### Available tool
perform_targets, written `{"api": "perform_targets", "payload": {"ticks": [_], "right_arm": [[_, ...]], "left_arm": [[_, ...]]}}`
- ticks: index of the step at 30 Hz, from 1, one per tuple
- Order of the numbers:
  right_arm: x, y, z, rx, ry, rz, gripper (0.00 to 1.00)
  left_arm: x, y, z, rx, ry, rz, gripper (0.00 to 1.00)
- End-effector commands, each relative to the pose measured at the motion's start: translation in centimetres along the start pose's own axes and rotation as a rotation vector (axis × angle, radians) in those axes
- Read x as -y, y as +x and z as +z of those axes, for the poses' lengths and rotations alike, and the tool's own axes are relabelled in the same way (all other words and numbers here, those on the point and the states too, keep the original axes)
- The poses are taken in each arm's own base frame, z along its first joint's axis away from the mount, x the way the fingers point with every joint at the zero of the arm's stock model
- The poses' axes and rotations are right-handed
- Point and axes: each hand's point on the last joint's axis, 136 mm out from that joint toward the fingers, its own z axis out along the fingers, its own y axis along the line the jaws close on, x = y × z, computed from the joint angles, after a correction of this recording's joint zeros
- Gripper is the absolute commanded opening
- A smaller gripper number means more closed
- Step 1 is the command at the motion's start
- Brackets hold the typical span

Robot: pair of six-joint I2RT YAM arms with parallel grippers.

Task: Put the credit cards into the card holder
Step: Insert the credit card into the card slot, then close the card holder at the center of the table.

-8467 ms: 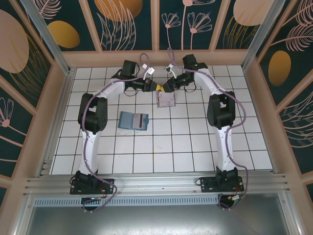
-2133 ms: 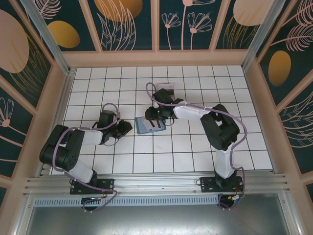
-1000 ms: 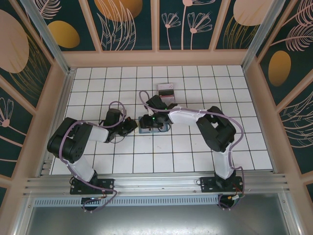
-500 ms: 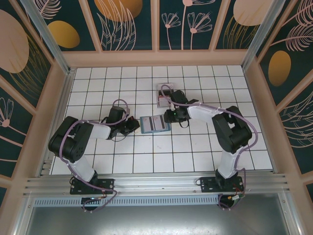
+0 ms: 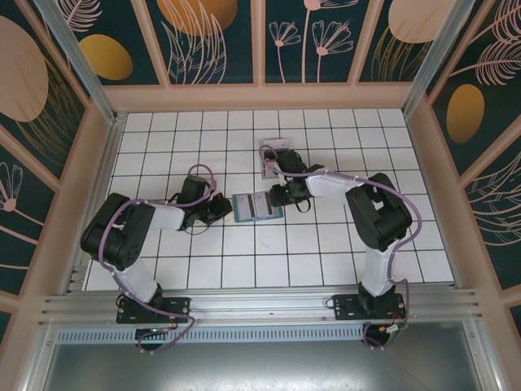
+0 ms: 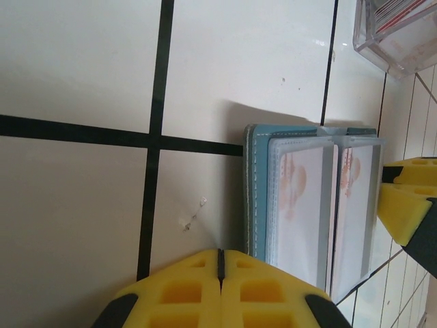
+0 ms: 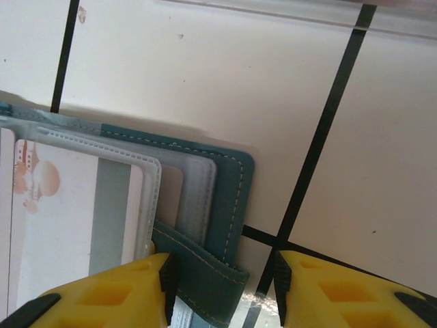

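Right tool point(image 7: 222, 268), released, straddles the holder's point(image 7: 232, 184) corner — pinch just the teal flap. Left tool point(image 6: 220, 263), clenched empty, should brace the opposite edge.

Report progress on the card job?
Done: wallet lies open, two pale cards show in its pockets. In hand: right jaws open around its corner flap, left jaws shut beside its opposite edge. Left: red cards sit in the clear tray.
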Motion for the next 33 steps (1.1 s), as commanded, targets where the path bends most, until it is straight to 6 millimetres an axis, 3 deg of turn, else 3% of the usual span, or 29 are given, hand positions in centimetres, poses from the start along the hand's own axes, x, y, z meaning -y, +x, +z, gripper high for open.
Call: {"api": "perform_targets", "payload": {"ticks": [1,8,14,17,20,22,29,33], "right_arm": [[-1.1,1.9,0.6,-0.072,-0.031,-0.04,0.45],[-3.0,1.5,0.3,-0.064,-0.064,-0.084,0.5],[-3.5,1.4,0.2,-0.067,-0.09,-0.081,0.49],[-3.0,2.0,0.8,-0.092,-0.063,-0.089,0.41],[-2.4,2.7,1.0,-0.109,-0.042,-0.083,0.26],[-2.0,2.5,0.4,-0.087,-0.034,-0.067,0.2],[-1.5,0.0,-2.4,0.055,-0.107,0.024,0.13],[-3.9,-1.4,-5.3,0.176,-0.325,0.055,0.11]], "left_arm": [[-0.5,0.0,0.6,-0.011,-0.033,0.017,0.0],[-0.2,-0.3,0.6,-0.01,-0.031,0.027,0.0],[-0.3,-0.3,0.6,-0.009,-0.034,0.026,0.0],[-0.4,-0.3,0.6,-0.009,-0.035,0.025,0.0],[-0.4,-0.3,0.6,-0.01,-0.038,0.03,0.0],[-0.4,-0.4,0.6,-0.007,-0.039,0.029,0.0],[-0.4,-0.7,0.6,-0.006,-0.046,0.032,0.0],[-0.6,-0.8,0.5,-0.002,-0.054,0.03,0.0]]}}
